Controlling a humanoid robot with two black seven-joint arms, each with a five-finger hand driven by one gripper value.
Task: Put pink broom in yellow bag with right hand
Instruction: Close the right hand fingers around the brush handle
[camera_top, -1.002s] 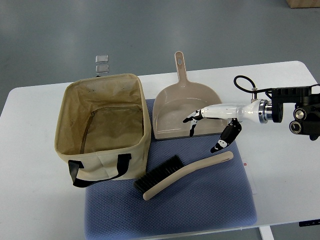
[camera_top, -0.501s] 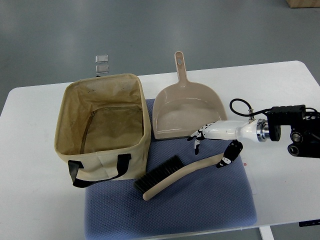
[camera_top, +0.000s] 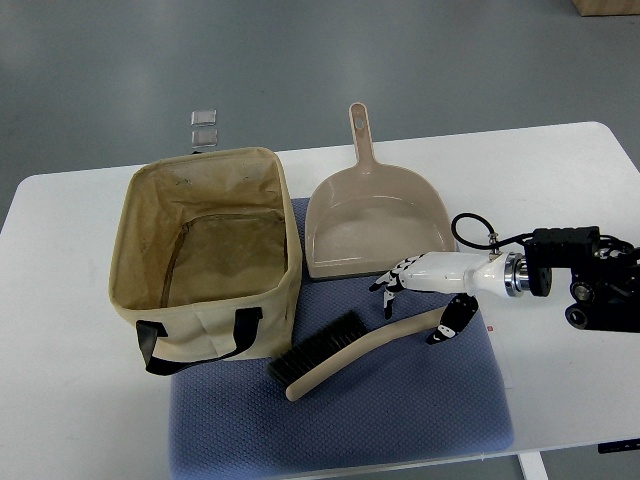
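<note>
At the left, the bag (camera_top: 205, 255) stands open on the table (camera_top: 60, 400), nothing visible inside. Right of it, the broom (camera_top: 365, 346) lies on the blue mat (camera_top: 400, 420), bristles toward the bag. Farther back sits the dustpan (camera_top: 372, 225), holding nothing. The right hand (camera_top: 425, 288) hovers over the broom's handle end, fingers (camera_top: 388, 285) spread, thumb seemingly touching the handle, not yet gripping.

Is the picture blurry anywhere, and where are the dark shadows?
Top view: sharp overall, even soft light, no strong glare; only faint shadows, under the right hand near the broom handle, and inside the bag, whose floor looks darker than its rim.
</note>
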